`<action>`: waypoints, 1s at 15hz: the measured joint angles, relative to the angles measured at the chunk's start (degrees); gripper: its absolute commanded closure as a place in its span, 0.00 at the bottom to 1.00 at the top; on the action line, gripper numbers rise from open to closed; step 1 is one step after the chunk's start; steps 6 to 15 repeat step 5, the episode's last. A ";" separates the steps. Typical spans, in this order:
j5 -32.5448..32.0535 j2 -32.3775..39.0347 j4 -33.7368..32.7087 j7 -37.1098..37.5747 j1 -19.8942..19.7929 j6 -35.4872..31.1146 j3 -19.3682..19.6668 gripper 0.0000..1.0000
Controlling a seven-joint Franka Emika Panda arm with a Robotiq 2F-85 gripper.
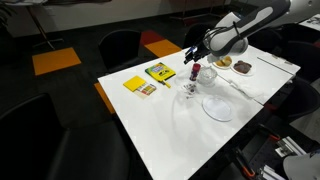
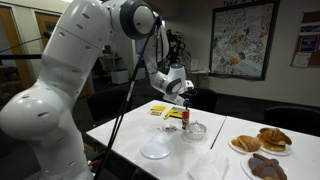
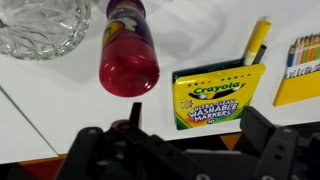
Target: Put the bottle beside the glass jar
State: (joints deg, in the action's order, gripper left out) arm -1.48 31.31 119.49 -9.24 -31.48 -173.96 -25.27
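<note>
Dark carpet with orange squares surrounds a long white table (image 1: pixel 150 125), and the glass jar (image 1: pixel 189 90) near its middle serves as the marker for everything else. The white robot arm (image 1: pixel 245 28) reaches in high over the table from the far side of the jar. A round pale plate (image 1: pixel 218 107) lies flat just beside the jar, on the side away from the yellow boxes. Three plates of pastries (image 2: pixel 259 141) sit well apart from the jar, at the end of the table under the arm. A Crayola marker box (image 3: pixel 218 95) lies flat on the opposite side of the jar, with the bottle between the two. A yellow pencil box (image 3: pixel 300 70) lies further from the jar than the markers.

The gripper (image 1: pixel 190 57) hangs in the air above and just beyond the jar, over the bottle and not touching it. In the wrist view its dark fingers (image 3: pixel 270 140) stand spread wide with the Crayola marker box showing between them, gripping nothing. The bottle (image 1: pixel 196 72), dark purple with a red top, stands upright on the table just beside the jar. In the wrist view a thin strip of white table separates the two.
</note>
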 measured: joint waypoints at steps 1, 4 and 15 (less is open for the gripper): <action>1.29 -2.00 -0.13 0.02 1.15 3.33 0.73 0.00; 4.28 -9.04 -0.28 0.38 7.33 11.60 6.22 0.00; 5.24 -11.18 -0.33 0.30 9.16 14.23 7.53 0.00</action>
